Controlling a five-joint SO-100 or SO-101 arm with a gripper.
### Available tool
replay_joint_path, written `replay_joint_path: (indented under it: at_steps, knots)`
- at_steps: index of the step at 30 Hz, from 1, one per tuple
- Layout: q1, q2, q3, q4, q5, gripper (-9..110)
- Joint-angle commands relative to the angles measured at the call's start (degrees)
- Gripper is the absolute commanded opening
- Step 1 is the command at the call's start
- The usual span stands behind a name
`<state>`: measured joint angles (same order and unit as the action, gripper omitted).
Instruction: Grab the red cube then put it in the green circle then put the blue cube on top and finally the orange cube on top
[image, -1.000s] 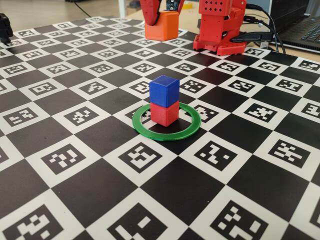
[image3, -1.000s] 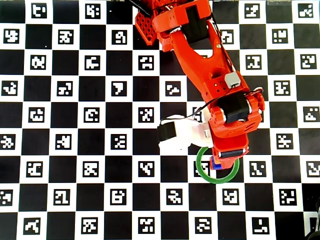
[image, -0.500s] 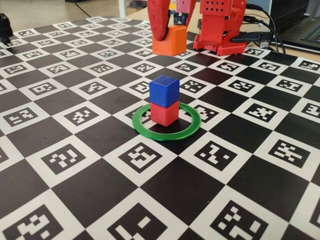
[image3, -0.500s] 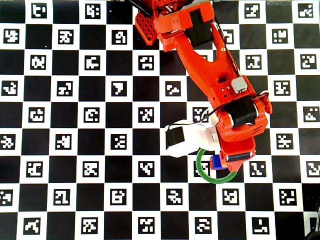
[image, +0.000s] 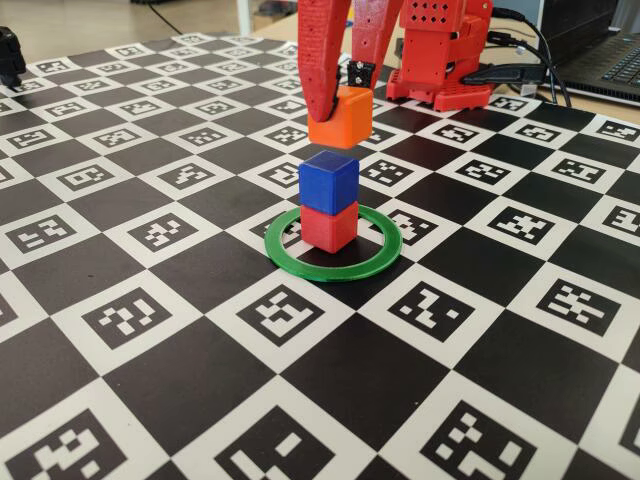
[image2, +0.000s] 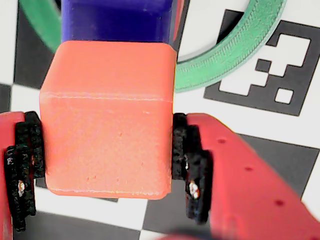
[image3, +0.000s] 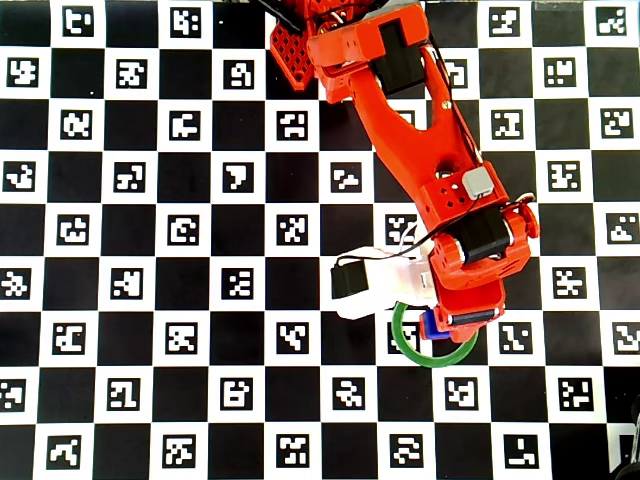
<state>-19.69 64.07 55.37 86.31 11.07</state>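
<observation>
Small orange cube (image: 340, 118) with round edges, plain and matte. Clamped on two sides between the black pads (image2: 186, 167) of the red gripper (image: 338, 105). Held in the air just above the blue cube (image: 328, 180). Blue on top of the red cube (image: 329, 226), inside the green ring (image: 332, 258) near the board's (image: 200, 330) middle.

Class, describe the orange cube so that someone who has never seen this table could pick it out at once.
On the black-and-white checkered marker board lies a flat green circle with a two-cube stack inside it, the blue cube resting on the red cube. Look just above that stack: the orange cube hangs there, clamped between the red arm's jaws. It alone is off the board, and paler than the red one.
</observation>
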Motion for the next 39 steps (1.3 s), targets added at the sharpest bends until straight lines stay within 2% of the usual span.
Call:
replay_joint_path:
  at_steps: [1,39]
  knots:
    - [0.4,1.3,-0.6,-0.7,0.4,9]
    - [1.7,0.2,1.1,-3.3,0.3,9]
